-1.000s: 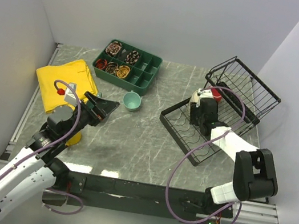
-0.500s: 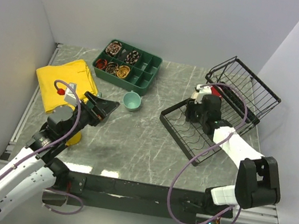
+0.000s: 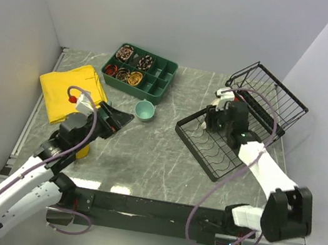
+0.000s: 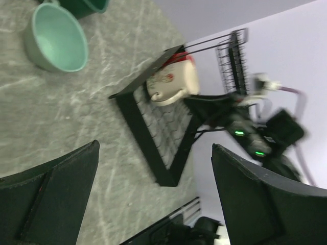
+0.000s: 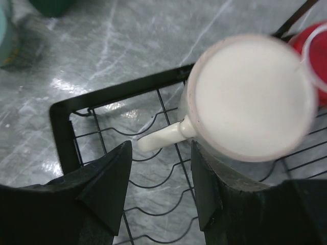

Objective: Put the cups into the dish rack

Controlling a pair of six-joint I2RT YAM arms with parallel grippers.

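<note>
Since the earlier frame my right arm has reached farther over the dish rack [image 5: 117,91], and my left arm has lowered slightly. My right hand [image 5: 162,153] is open above the rack's flat wire base at its far left corner, with nothing between its fingers. The cream mug [image 5: 250,97] stands base-up on the rack wires just beyond those fingers, its handle pointing back toward the gap between them. The red mug [image 5: 311,46] sits in the rack touching or just beside the cream one, on its far side. My left hand [image 3: 117,117] hovers over the tabletop [image 3: 158,153] with its fingers spread wide and holds nothing. The small teal mug [image 3: 145,110] stands upright on the tabletop just ahead of it, near the dark green compartment tray [image 3: 159,77]. A yellow cloth [image 3: 71,90] lies at the left.
</note>
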